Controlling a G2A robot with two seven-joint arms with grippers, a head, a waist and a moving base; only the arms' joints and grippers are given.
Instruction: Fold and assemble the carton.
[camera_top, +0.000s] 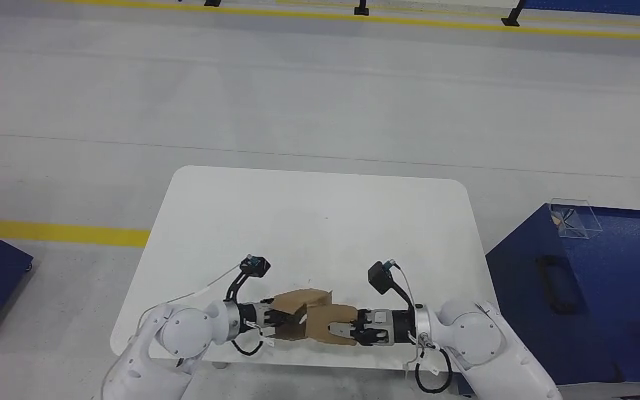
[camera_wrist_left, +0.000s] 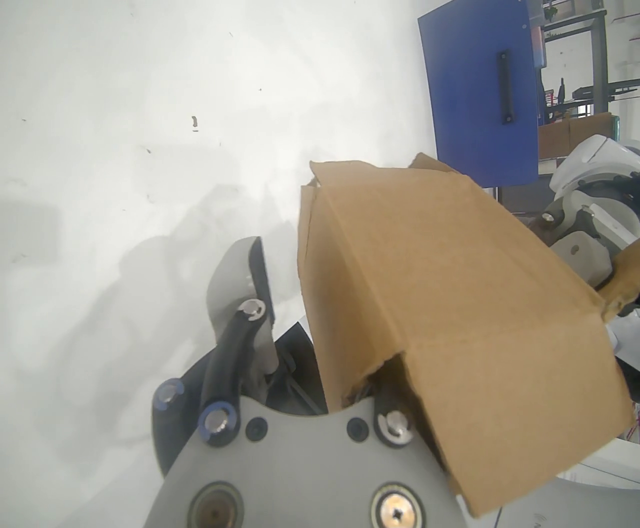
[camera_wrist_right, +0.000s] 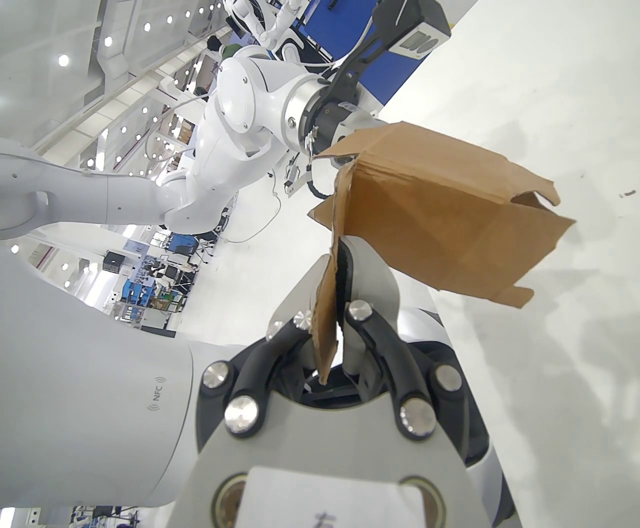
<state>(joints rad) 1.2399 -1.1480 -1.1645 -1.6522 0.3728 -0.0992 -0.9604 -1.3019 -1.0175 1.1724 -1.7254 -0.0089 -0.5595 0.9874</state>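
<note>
A brown carton (camera_top: 310, 318), partly folded with loose flaps, hangs between my two grippers just above the near edge of the white table (camera_top: 300, 210). My right gripper (camera_top: 345, 328) is shut on one carton flap (camera_wrist_right: 327, 320); the flap stands pinched between its pads (camera_wrist_right: 345, 270), and the carton body (camera_wrist_right: 440, 220) extends beyond them. My left gripper (camera_top: 275, 318) is at the carton's other end. There one finger (camera_wrist_left: 245, 285) stands apart from the carton wall (camera_wrist_left: 425, 310), and the other finger is hidden behind the cardboard. The right gripper also shows past the carton.
A blue cabinet (camera_top: 570, 300) stands to the right of the table with a clear plastic container (camera_top: 575, 215) on top. The bare tabletop stretches away beyond the carton. Both arms sit close to the table's near edge.
</note>
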